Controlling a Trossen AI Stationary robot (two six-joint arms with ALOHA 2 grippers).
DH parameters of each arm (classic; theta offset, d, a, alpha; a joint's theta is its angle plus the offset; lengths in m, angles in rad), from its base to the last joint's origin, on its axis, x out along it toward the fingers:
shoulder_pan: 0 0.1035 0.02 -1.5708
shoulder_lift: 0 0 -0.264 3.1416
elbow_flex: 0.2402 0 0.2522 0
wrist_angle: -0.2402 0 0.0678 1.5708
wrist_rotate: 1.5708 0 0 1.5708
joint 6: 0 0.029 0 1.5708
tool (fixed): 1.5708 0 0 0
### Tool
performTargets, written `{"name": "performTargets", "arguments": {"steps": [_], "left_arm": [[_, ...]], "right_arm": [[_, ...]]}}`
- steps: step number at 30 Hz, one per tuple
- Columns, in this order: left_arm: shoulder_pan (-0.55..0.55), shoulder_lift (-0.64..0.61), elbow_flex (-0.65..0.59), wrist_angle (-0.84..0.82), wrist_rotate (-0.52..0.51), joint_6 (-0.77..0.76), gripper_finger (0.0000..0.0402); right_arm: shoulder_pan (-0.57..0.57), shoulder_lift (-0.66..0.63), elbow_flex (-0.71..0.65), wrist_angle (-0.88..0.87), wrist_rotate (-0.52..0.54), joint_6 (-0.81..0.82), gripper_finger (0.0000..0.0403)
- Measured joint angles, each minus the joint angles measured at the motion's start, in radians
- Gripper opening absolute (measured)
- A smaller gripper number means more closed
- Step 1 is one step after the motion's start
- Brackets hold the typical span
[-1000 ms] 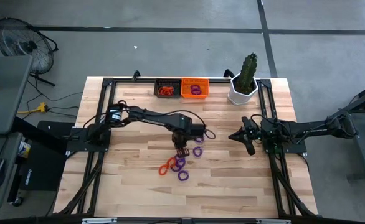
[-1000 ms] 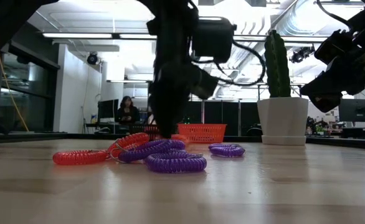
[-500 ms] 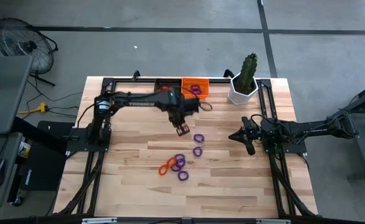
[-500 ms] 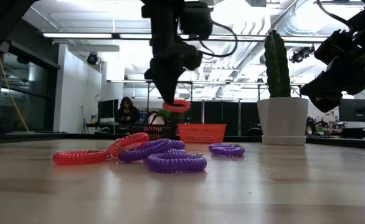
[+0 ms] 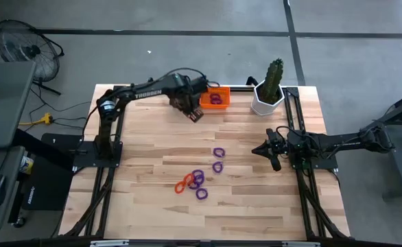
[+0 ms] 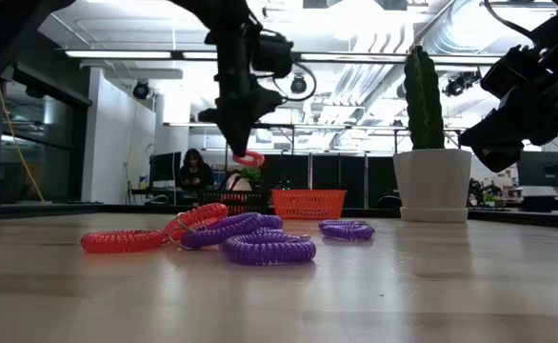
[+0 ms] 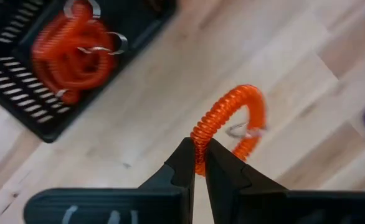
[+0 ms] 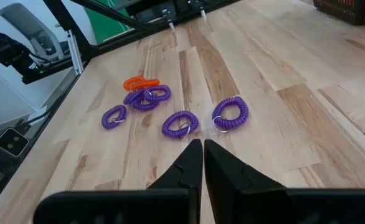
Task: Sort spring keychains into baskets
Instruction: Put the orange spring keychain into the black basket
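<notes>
While the carry is live, notes by item:

left gripper [image 7: 195,163]: fingers pinched tight on one orange spring keychain [image 7: 231,121], gripping the coil at one edge; the rest of the loop and its metal ring hang free ahead of the fingertips.
position: high view puts the left gripper [image 5: 193,114] at the far edge of the table, just beside the black basket [image 5: 177,91]. Left wrist view shows the black basket [image 7: 42,118] off to one side, not under the held loop; bare wood is below it.
black basket contents: orange coils [image 7: 70,53] already inside, so my read is that orange goes here.
orange basket [image 5: 221,104]: touching the black one, purple coil in it. Don't overshoot into it.
step advice: shift over until the whole dangling loop sits inside the black rim, then lower a bit before opening. Edge grip means the loop may swing; let it settle first. A release from height risks a bounce off the mesh wall.
remaining pile [image 5: 195,181]: orange and purple loops mid-table, two more purple ones nearby.
right gripper [image 8: 202,158]: parked at the right side, fingers closed on nothing.
cactus pot [image 5: 267,103]: well clear of the drop.
</notes>
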Motion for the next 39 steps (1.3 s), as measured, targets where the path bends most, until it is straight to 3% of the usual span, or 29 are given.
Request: {"name": "performTargets", "arguments": {"steps": [16,35,39], "left_arm": [[0.221,0.001,0.000,0.100,-0.015,-0.026,0.0019],[0.238,0.164,0.137,0.119,-0.016,0.026,0.0019],[0.238,0.166,0.144,0.104,-0.013,0.034,0.0034]], "right_arm": [[0.000,0.000,0.000,0.000,0.000,0.000,0.0012],[0.000,0.000,0.000,0.000,0.000,0.000,0.0012],[0.000,0.000,0.000,0.000,0.000,0.000,0.0012]]}}
